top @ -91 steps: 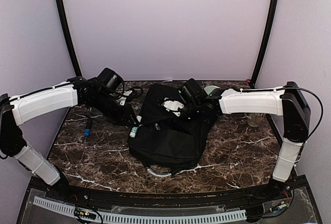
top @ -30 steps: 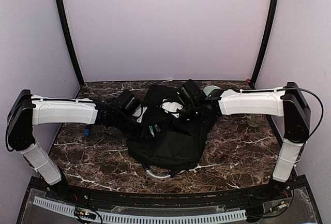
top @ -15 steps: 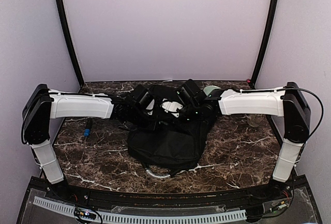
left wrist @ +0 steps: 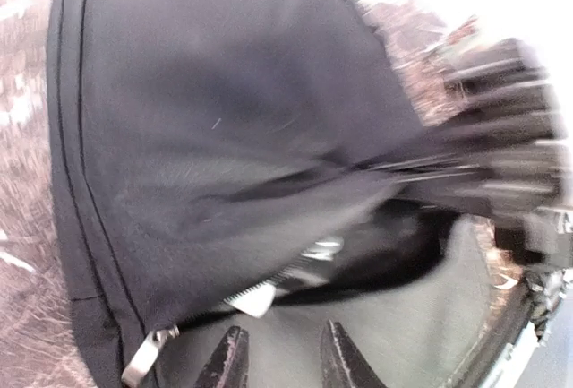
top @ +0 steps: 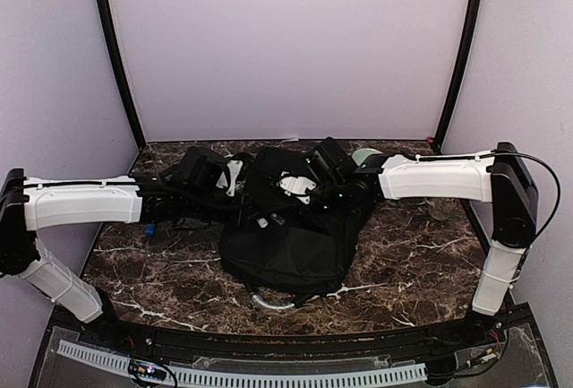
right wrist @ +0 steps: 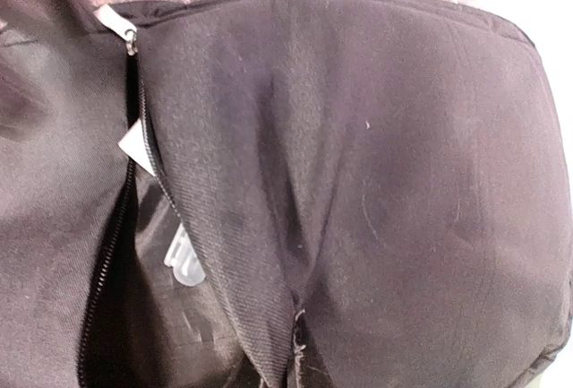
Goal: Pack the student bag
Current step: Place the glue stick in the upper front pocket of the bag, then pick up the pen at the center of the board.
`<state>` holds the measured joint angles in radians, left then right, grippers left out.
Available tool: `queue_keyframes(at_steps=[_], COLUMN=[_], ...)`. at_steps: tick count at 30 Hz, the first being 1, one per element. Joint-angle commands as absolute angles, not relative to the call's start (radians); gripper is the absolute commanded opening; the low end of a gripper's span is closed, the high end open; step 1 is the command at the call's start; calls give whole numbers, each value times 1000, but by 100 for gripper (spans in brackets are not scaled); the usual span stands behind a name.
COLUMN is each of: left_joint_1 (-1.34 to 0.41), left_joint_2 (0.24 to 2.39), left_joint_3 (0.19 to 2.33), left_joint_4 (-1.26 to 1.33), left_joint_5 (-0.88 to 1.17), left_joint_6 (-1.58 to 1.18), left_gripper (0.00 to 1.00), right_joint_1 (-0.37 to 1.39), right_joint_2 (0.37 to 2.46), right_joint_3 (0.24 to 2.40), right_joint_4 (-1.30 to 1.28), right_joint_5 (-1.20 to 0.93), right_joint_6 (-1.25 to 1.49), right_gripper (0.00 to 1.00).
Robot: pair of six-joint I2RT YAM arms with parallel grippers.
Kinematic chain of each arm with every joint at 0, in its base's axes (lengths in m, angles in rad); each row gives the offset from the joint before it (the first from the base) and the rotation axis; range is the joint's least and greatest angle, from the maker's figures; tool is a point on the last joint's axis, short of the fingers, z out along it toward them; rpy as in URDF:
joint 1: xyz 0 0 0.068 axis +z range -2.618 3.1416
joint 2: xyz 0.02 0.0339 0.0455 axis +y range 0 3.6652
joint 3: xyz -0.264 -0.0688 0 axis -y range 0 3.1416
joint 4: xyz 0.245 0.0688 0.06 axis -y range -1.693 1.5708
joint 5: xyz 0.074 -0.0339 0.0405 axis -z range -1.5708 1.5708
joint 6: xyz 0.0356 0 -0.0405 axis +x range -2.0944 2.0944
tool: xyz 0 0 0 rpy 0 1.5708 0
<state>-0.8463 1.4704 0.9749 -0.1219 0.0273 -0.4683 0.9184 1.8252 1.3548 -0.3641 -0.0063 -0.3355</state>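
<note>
The student bag [top: 286, 245], a black backpack, lies in the middle of the marble table with its top opening facing the front. My right gripper [top: 294, 187] is shut on the bag's upper flap and holds the opening up. In the right wrist view the pinched fabric [right wrist: 295, 307] bunches at the jaws, and a small translucent white item [right wrist: 183, 260] lies inside beside the zipper. My left gripper [top: 246, 193] is open and empty just left of the opening. In the left wrist view its fingertips [left wrist: 235, 361] frame the bag's grey lining, a white label [left wrist: 255, 299] and a zipper pull [left wrist: 141, 363].
A small blue object [top: 150, 225] lies on the table under the left arm. The bag's grey top handle [top: 269, 301] sticks out at its near edge. A pale green thing [top: 363, 155] stands behind the right wrist. Walls close the back and sides.
My left gripper carried a small teal and white item right into the bag's opening, then drew back to the left, open and empty. The right gripper has kept hold of the flap.
</note>
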Motion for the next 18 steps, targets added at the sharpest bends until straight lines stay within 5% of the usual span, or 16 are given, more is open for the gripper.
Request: queue_keyframes(at_steps=[1, 6, 11, 18], left_joint_1=[-853, -852, -789, -481], left_joint_2=[1328, 1253, 1275, 1273], left_joint_3=[983, 1042, 1074, 937], left_joint_4=[-248, -432, -604, -626], left_joint_5=[-32, -318, -538, -465], left_joint_6=[-381, -355, -446, -527], left_gripper=[30, 42, 65, 67], right_joint_1=[946, 947, 946, 947], right_joint_2=[1792, 1800, 1799, 1794], right_joint_3=[1362, 1362, 1362, 1358], right_joint_4=[-360, -361, -362, -359], right_joint_5=[-76, -82, -88, -87], right_joint_6=[-334, -334, -332, -336], right_gripper=[1, 1, 1, 1])
